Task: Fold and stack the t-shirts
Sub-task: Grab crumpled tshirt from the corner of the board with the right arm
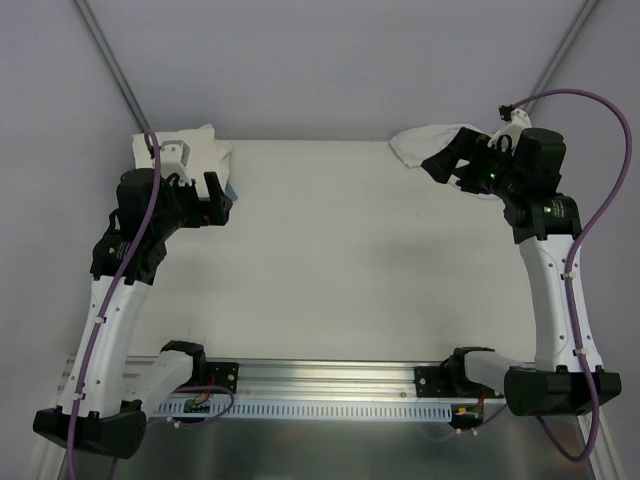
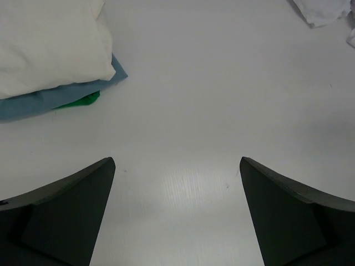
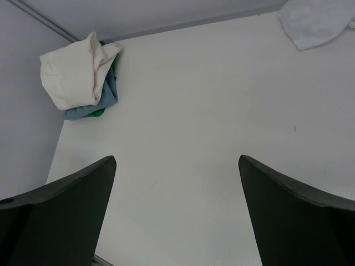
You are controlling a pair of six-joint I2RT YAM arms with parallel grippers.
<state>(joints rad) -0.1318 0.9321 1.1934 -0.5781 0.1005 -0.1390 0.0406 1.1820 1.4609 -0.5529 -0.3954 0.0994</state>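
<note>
Status from both arms, nearest stuff first. My left gripper (image 2: pixel 177 166) is spread wide with nothing in it, just bare table (image 1: pixel 330 260) showing between the fingers. Same for my right gripper (image 3: pixel 177 163): wide apart, holding nothing.

Past the fingers it's a big open stretch of tabletop, nothing on it as far as I can see. Looks like plenty of room to drag a shirt out flat.

The work is all along the far edge. The crumpled shirt (image 1: pixel 425 140) is bunched in the far right corner, just beside my right gripper, and the heap runs roughly along that back edge. In the right wrist view it sits up in the top right corner, so it's off to the side of where those fingers point, not between them. My guess is the right arm has to swing toward it first. The right arm is clearly nearer; from the left wrist the shirt is only a scrap of white way across the table.

Far left corner has a folded shirt (image 2: pixel 50 44) lying on a blue cloth (image 2: pixel 50 100), with a bit of something green (image 2: pixel 80 101) peeking out underneath. It's just beyond my left gripper, so that's probably the stacking spot.

Both piles hug the table edge, so I'd pull inward, not push out.
</note>
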